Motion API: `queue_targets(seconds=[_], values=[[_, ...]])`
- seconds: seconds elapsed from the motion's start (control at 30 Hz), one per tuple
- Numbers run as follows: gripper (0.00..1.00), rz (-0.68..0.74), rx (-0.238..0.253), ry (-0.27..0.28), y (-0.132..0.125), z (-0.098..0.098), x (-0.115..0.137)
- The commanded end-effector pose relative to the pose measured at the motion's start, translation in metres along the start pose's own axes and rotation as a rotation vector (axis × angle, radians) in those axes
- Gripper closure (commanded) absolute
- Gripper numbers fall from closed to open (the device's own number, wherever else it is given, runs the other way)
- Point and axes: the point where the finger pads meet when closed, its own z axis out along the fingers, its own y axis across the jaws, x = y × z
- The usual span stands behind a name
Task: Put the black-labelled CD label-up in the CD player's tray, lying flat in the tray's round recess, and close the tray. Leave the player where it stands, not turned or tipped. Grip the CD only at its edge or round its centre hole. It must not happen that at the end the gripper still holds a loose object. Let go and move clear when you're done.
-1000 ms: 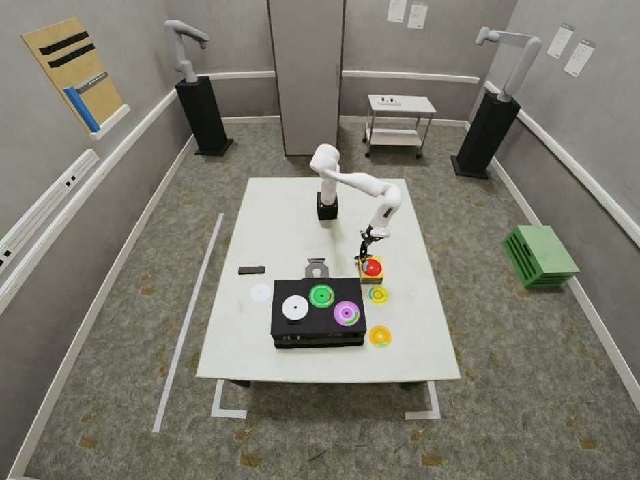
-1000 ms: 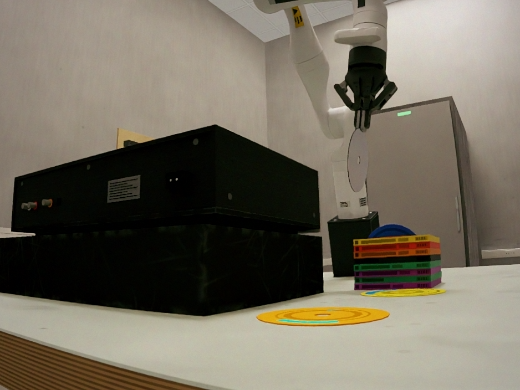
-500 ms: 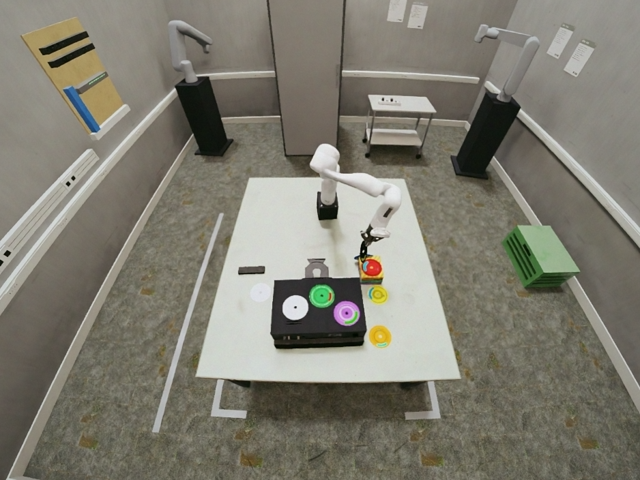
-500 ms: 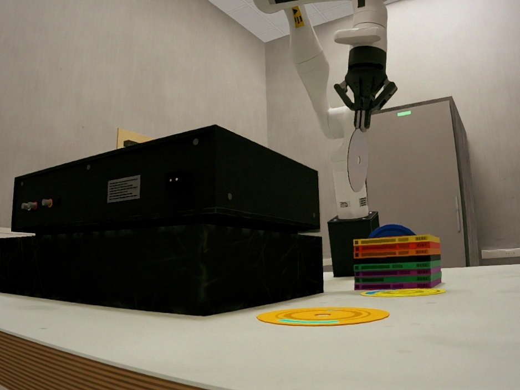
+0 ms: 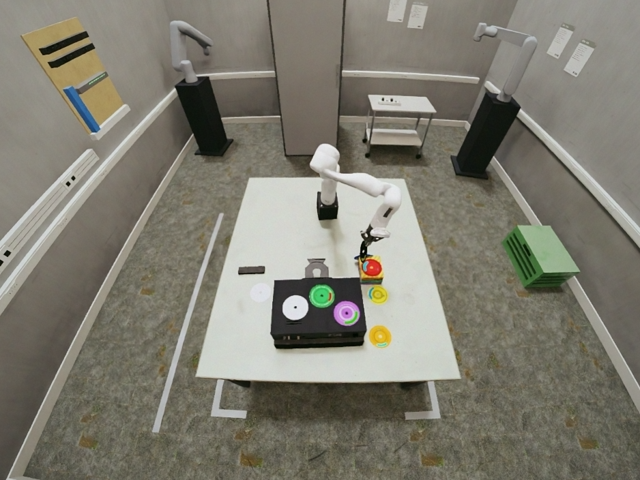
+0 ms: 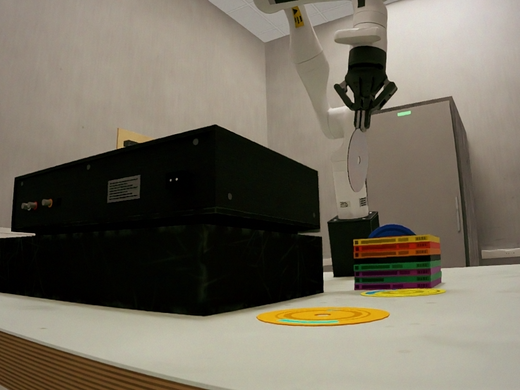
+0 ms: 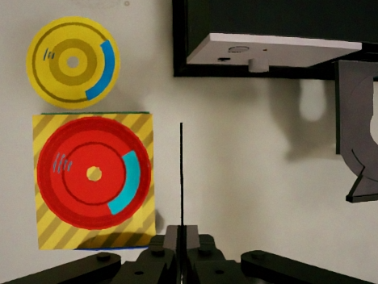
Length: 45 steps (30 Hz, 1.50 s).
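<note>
"While closed down so narrow, held anything in the gripper (image 5: 365, 243) (image 6: 362, 126) (image 7: 182, 235)?"

"Held the black-labelled CD (image 5: 363, 251) (image 6: 356, 176) (image 7: 182, 173), pinched by its upper edge. Hung upright above the table (image 5: 289, 227) (image 6: 419, 344) (image 7: 242, 194), with the silvery side towards the exterior view."

"Hung near what?"

"Near the stack of cases (image 5: 364, 279) (image 6: 397, 264) (image 7: 44, 238), topped with a red disc (image 5: 375, 273) (image 7: 81, 194). Was well apart from the tray (image 5: 316, 267) (image 7: 355, 121), left standing out from the CD player (image 5: 320, 322) (image 6: 126, 189) (image 7: 283, 16)."

"And saw other discs?"

"Saw plenty. Counted white (image 5: 289, 312), green (image 5: 314, 301) and purple (image 5: 339, 317) ones on top of the player. Noticed a yellow disc (image 5: 383, 298) (image 6: 403, 293) (image 7: 74, 81) just beside the stack and an orange disc (image 5: 373, 338) (image 6: 357, 314) flat near the player. Spotted a blue disc (image 5: 357, 257) (image 6: 392, 230) too, partly hidden behind the cases in the exterior view."

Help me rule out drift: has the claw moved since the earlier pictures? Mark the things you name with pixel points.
No visible shift: the claw (image 5: 363, 258) (image 6: 362, 128) (image 7: 182, 244) hangs at the same place against the tall grey cabinet (image 5: 307, 77) (image 6: 413, 168) in the exterior view.
</note>
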Motion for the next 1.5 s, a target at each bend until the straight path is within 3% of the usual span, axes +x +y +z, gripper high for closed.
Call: queue_targets(seconds=[0.0, 0.7, 1.47], values=[[0.89, 0.000, 0.000, 0.002, 0.000, -0.001, 0.000], [0.89, -0.027, 0.000, 0.007, 0.010, 0.001, 0.002], [0.89, -0.137, 0.000, 0.027, 0.049, 0.009, 0.010]])
